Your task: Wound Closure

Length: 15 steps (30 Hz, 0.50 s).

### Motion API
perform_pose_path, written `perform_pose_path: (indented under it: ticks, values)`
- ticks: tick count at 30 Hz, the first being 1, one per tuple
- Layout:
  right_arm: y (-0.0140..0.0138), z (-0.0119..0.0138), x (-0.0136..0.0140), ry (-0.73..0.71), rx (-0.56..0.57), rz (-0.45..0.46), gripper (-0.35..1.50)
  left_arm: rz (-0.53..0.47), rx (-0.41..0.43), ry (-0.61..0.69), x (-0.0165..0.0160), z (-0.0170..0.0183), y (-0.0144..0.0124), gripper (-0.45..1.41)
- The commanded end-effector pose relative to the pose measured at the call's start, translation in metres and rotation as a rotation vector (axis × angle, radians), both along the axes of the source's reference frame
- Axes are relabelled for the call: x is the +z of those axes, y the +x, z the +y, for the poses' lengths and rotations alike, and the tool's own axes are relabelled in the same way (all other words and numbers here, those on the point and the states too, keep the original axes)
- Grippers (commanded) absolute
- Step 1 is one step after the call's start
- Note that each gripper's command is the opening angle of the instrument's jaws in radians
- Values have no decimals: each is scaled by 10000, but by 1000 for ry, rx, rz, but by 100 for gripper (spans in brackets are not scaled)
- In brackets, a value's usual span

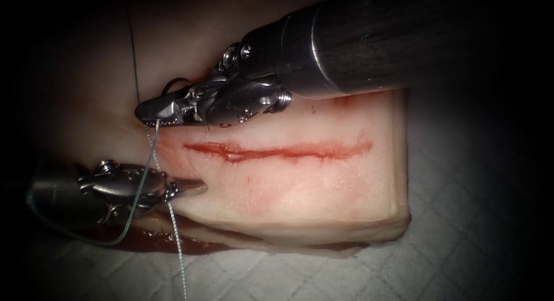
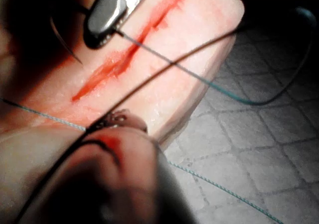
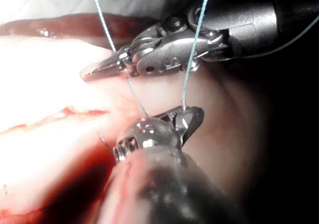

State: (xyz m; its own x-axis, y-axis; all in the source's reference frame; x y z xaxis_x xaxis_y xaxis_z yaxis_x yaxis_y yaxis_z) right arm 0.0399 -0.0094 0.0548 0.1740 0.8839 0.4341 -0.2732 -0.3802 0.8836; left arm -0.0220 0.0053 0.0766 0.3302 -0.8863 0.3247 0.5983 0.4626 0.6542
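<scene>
Thread in your right tool [image 1: 151, 112]
Its jaws pinch limp, slippery thread [image 1: 154, 157]; the left tool's [image 1: 193, 187] look closed, empty. Needle [image 2: 64, 40] behind right jaws.

The right claw [image 1: 151, 112] and left claw [image 1: 193, 188] are crowding the tissue's [image 1: 323, 188] left end, with thread [image 1: 154, 154] stretching between them (and trailing down over the tabletop [image 1: 450, 260]). Along the cut [image 1: 277, 151] and rightward, the tissue is lying open.
</scene>
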Motion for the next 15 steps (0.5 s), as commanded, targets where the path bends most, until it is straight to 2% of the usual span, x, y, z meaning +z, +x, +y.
perform_pose_path:
  ticks: [1,10,15]
  values:
    - [9,3,3,-3,0,3,-35,0,0,0,5,-1,-6,-45]
    - [11,-6,18,22,-2,-6,-35,0,0,0,5,-2,-6,-45]
    - [11,-6,16,29,-3,-6,-35,0,3,3,5,-2,-6,-45]
